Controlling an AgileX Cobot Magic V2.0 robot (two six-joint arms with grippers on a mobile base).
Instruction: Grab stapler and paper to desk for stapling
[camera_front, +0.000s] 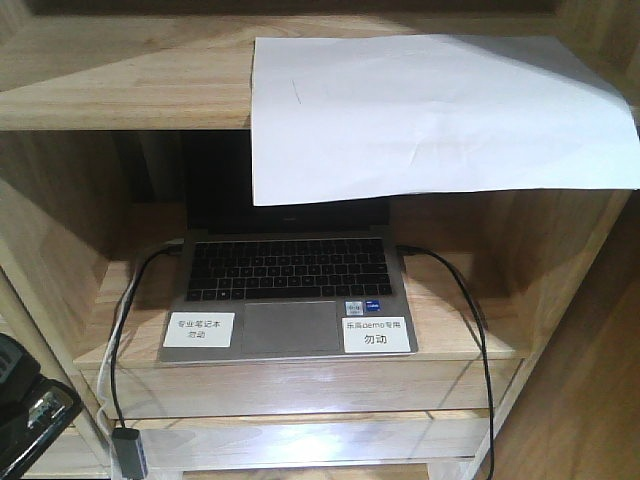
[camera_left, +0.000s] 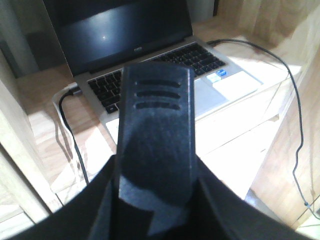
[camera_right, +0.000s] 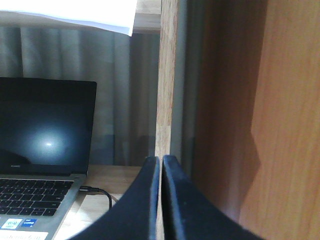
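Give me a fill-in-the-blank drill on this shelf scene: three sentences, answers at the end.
1. The paper overhangs the upper shelf's ___ edge, hiding part of the laptop screen.
2. The laptop's palm rest carries ___ white labels.
3. The right gripper is ___ (open or shut).
Answers: front; two; shut.

Front view looks down on the shelf (camera_front: 120, 90); wrist views, close behind left hand (camera_left: 156, 95) and right hand (camera_right: 161, 167), share its laptop (camera_front: 290, 270).
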